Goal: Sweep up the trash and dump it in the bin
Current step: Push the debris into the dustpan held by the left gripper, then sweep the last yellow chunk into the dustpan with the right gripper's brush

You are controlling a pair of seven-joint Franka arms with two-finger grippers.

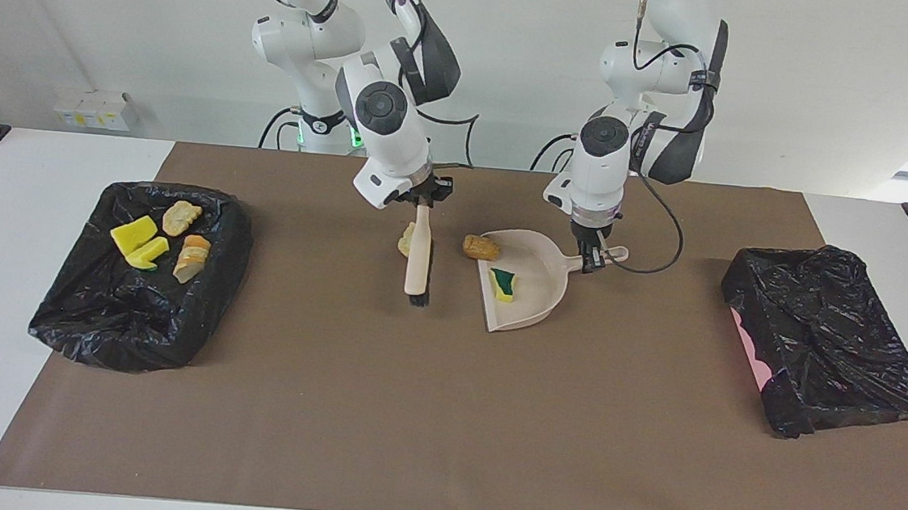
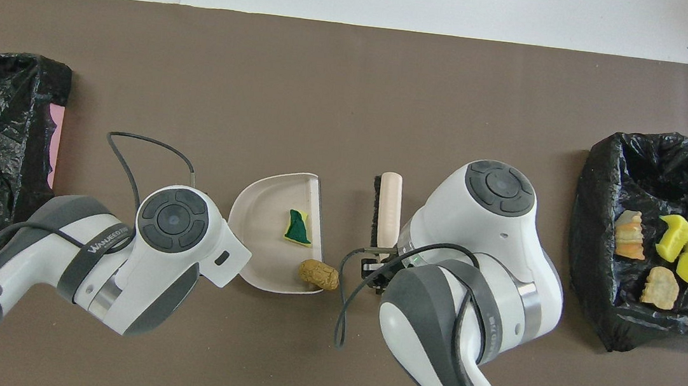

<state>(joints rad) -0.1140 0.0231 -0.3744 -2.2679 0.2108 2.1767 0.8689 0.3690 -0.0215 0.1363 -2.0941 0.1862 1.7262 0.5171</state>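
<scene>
My right gripper (image 1: 424, 197) is shut on the handle of the beige brush (image 1: 419, 256), which hangs bristles-down over the mat beside the dustpan's mouth. A pale lump of trash (image 1: 404, 239) lies on the mat, partly hidden by the brush handle. My left gripper (image 1: 593, 260) is shut on the handle of the beige dustpan (image 1: 536, 294). A green-and-yellow sponge (image 1: 503, 283) lies in the pan. An orange-brown bun (image 1: 480, 247) sits at the corner of the pan's mouth nearest the robots. From overhead I see the dustpan (image 2: 262, 242), sponge (image 2: 298, 226), bun (image 2: 319, 275) and brush (image 2: 388, 207).
A black-bagged bin (image 1: 92, 324) at the right arm's end of the table holds yellow sponges (image 1: 134, 235) and several other pieces. A second black-bagged bin (image 1: 827, 349) stands at the left arm's end. A brown mat (image 1: 441, 416) covers the table.
</scene>
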